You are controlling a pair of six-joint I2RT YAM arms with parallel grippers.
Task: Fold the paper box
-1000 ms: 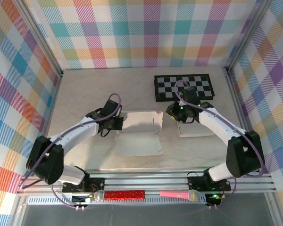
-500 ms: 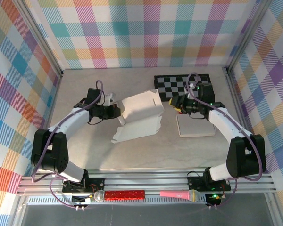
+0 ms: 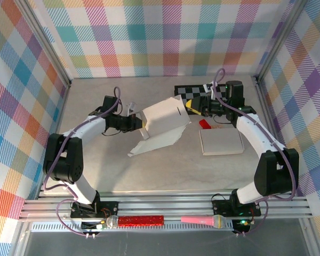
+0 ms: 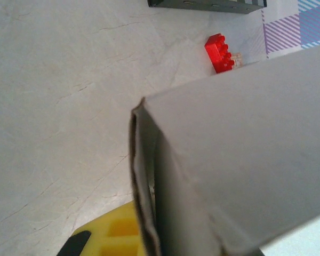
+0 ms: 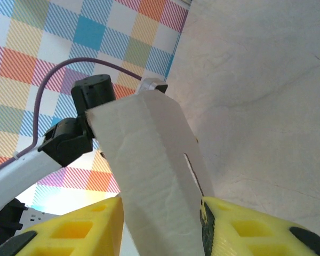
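The white paper box (image 3: 165, 120) is now tilting up off the beige marbled tabletop, with one loose flap trailing down. The left gripper (image 3: 140, 124) is pinching the box's left edge tight. The right gripper (image 3: 194, 106), having left the white square slab (image 3: 221, 142), is straddling the box's right end with its yellow fingers (image 5: 80, 229) parted. They are not gripping it. A red toy brick (image 3: 204, 124) is now lying uncovered beside the slab.

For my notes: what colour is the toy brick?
The toy brick is red, clearest in the left wrist view.
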